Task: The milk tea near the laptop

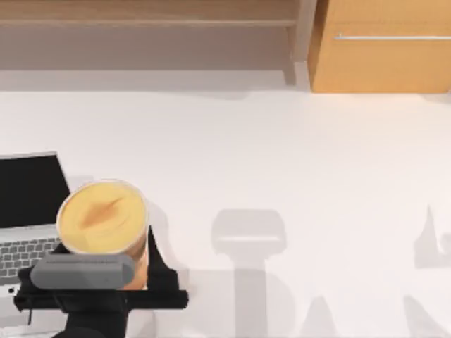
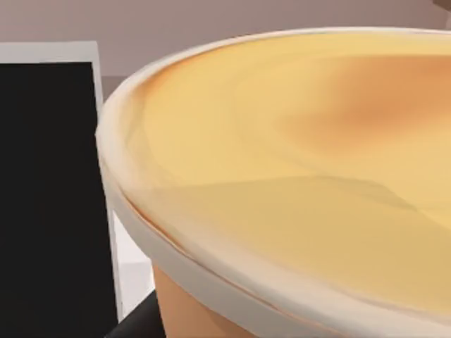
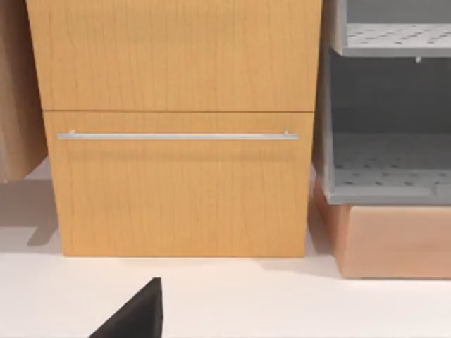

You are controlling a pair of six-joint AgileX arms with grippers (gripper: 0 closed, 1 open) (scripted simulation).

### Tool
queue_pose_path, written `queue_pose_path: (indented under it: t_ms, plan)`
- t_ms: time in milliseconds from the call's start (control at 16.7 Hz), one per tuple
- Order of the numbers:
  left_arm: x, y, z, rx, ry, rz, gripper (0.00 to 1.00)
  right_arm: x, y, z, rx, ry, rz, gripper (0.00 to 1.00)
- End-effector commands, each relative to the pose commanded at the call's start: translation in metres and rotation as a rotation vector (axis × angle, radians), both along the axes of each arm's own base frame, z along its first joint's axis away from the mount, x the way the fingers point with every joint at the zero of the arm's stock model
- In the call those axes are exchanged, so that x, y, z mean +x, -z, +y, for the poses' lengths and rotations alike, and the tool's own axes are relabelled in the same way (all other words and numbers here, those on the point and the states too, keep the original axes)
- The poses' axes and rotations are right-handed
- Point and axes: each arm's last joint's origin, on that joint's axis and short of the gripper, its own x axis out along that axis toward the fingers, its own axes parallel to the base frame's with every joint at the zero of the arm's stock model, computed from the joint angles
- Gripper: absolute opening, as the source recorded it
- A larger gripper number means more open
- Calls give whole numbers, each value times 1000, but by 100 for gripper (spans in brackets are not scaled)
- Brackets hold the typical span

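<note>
Standing at the table's [image 1: 296,155] left edge, the laptop [image 1: 28,211] is seen open, screen black. Just right of it, overlapping its keyboard from above, the cup [image 1: 103,217] is clamped by the left gripper [image 1: 106,271]; its yellow-orange top [image 2: 303,176] is flat inside a pale rim. Whether the right gripper's [image 3: 134,317] fingers are apart cannot be told.

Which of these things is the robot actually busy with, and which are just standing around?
Part of the job:
- milk tea, at the left gripper
- laptop, beside the cup at the table's left

Just there:
- wooden cabinet at the back right
- grey shelves next to it
</note>
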Motion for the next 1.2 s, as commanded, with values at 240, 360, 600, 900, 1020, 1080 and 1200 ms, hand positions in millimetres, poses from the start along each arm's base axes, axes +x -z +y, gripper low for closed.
queue_pose_path:
  t_ms: [240,360,600,900,1020,1080,1200]
  plan:
    - [0,0,0,0,0,0,23,0,0,0,0,0,0,100]
    - [0,0,0,0,0,0,38,0,0,0,0,0,0,100]
    - [0,0,0,0,0,0,68,0,0,0,0,0,0,100]
    - [0,0,0,0,0,0,100,0,0,0,0,0,0,100]
    - [0,0,0,0,0,0,100,0,0,0,0,0,0,100]
    - [0,0,0,0,0,0,100,0,0,0,0,0,0,100]
    - [0,0,0,0,0,0,100,0,0,0,0,0,0,100]
